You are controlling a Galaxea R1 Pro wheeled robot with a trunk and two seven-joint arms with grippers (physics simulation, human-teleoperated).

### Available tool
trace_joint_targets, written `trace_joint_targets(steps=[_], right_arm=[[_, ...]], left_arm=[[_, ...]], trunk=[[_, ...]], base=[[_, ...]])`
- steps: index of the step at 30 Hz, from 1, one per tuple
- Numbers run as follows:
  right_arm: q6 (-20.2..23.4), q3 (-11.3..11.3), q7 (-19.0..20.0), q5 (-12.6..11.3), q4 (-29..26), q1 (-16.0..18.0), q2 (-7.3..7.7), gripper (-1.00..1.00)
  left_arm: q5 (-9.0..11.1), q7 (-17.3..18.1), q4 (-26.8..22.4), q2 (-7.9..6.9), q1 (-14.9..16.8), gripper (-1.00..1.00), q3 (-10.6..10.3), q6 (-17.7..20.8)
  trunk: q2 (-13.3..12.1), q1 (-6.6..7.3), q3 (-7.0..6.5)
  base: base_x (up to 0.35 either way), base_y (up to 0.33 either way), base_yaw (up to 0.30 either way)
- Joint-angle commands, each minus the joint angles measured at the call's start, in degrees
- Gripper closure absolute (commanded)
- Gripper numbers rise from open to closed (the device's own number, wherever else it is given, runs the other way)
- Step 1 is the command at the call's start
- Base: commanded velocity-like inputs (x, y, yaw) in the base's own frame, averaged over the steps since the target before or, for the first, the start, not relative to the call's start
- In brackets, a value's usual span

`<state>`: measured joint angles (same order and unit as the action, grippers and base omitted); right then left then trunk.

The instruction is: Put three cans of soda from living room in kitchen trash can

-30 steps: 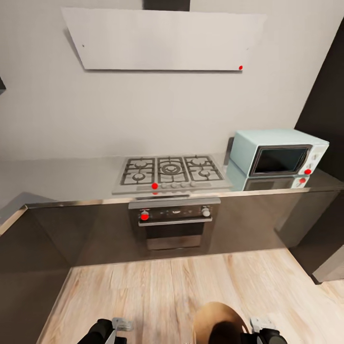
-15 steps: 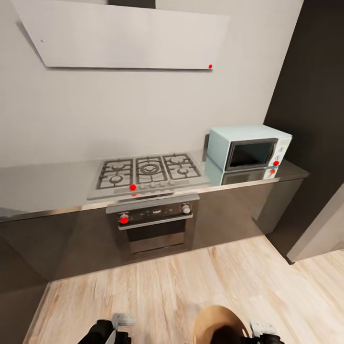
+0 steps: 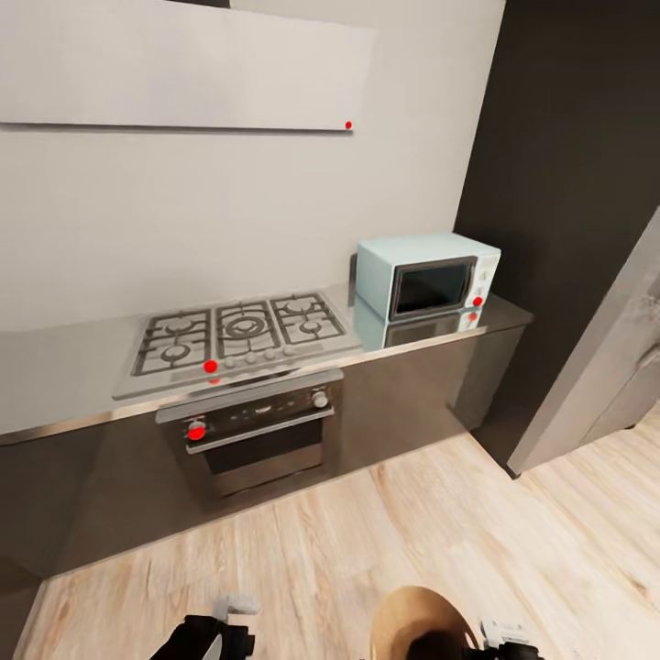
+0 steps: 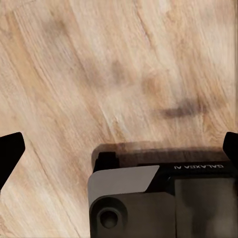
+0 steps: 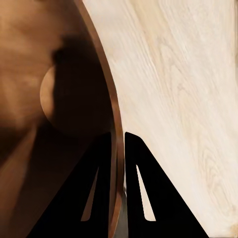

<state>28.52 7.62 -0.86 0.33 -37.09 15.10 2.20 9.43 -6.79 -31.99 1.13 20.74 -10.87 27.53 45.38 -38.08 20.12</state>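
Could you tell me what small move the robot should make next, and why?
Probably turn away from the counter and go seek the cans: the right gripper pinches the rim of the bin, whose bottom looks bare, and the left gripper is open over the floor.

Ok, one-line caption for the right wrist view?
Right gripper, jaws pinched on the thin rim of the round brown-inside trash bin, carried over the pale wood-plank floor.

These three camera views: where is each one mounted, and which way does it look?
Head view: high on the robot, facing the hob, microwave; both arms at its lower edge.
Left wrist view: on the left arm, facing floor; left gripper open.
Right wrist view: on the right arm; right gripper pinches the trash can rim.
Shared: trash can, floor.
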Motion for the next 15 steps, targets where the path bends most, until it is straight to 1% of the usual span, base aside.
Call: trace_joint_targets(steps=[1,15], right_arm=[[-0.03,0.03,0.42,-0.48,-0.01,0.00,0.00,1.00],[-0.13,-0.02,0.42,-0.45,0.01,0.00,0.00,1.00]], left_arm=[[0.03,0.01,0.00,0.00,0.00,-1.00,0.02,-0.01],[0.06,0.24,0.00,0.01,0.00,-1.00,0.14,0.15]], trunk=[[0.00,0.00,0.00],[0.00,0.00,0.02]], base=[[0.000,0.000,-0.284],[0.000,0.000,-0.284]])
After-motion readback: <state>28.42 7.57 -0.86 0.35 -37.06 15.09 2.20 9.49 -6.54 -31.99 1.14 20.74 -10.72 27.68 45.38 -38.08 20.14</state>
